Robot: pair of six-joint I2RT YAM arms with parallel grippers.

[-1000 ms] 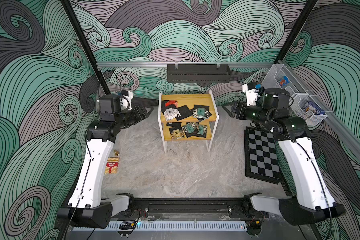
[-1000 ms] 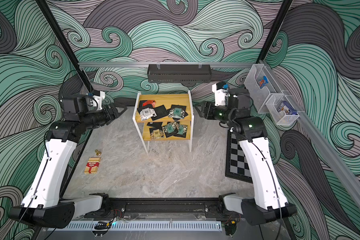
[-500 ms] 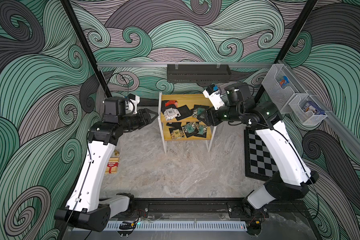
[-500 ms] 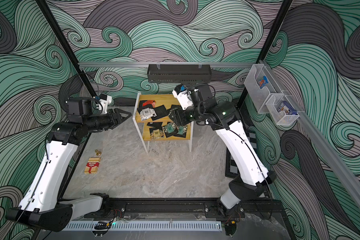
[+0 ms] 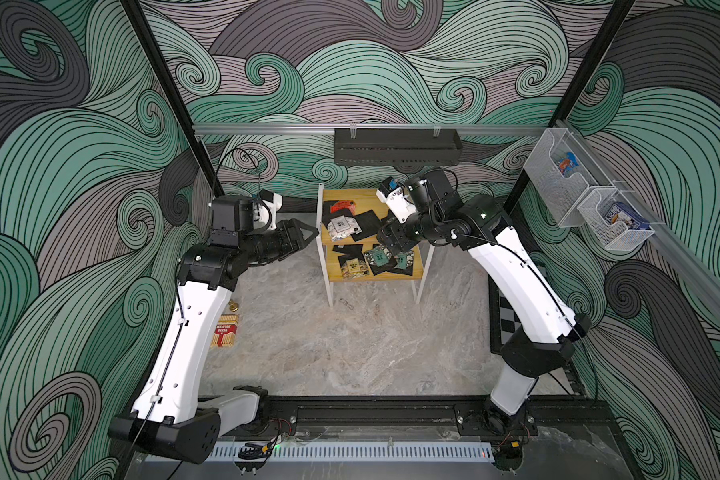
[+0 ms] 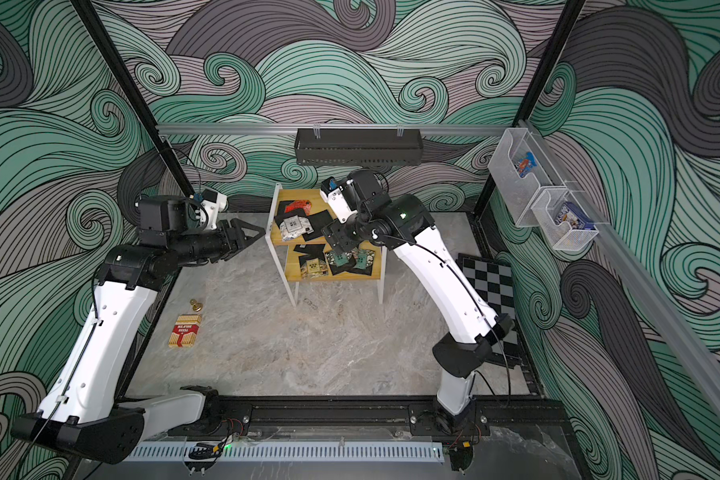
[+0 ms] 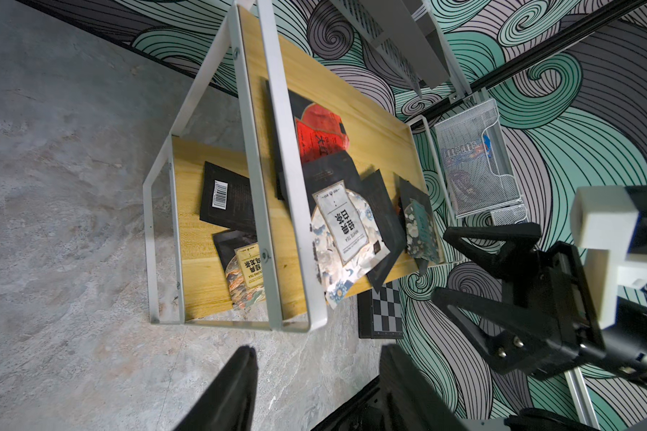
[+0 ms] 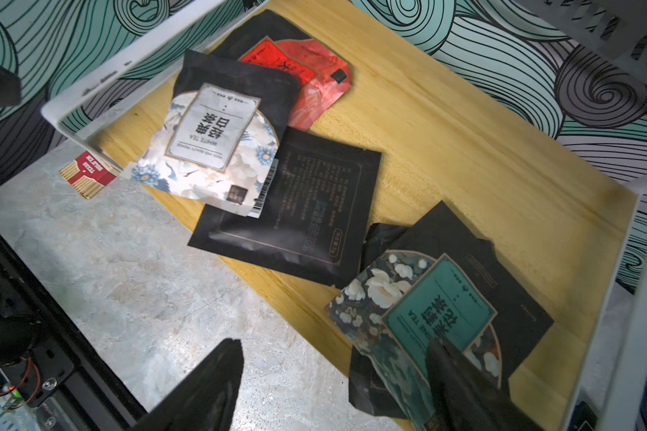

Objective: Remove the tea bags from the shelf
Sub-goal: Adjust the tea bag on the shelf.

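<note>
shelf [image 5: 320, 249] stands on marble table [image 5: 350, 340]. top board [image 5: 364, 198]: red, white, black and teal tea bags [image 5: 341, 226], overlapping. lower board [image 5: 417, 269]: more bags, teal and gold among black. table also carries striped box [image 5: 224, 330], small brass piece [image 5: 234, 308] just beside it, checkerboard [image 5: 506, 316] on the opposite side.

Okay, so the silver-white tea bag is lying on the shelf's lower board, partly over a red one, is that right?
Not quite. The silver-white tea bag lies on the upper board of the shelf, not the lower one. It is still partly over the red one. A top view shows both boards.
</note>
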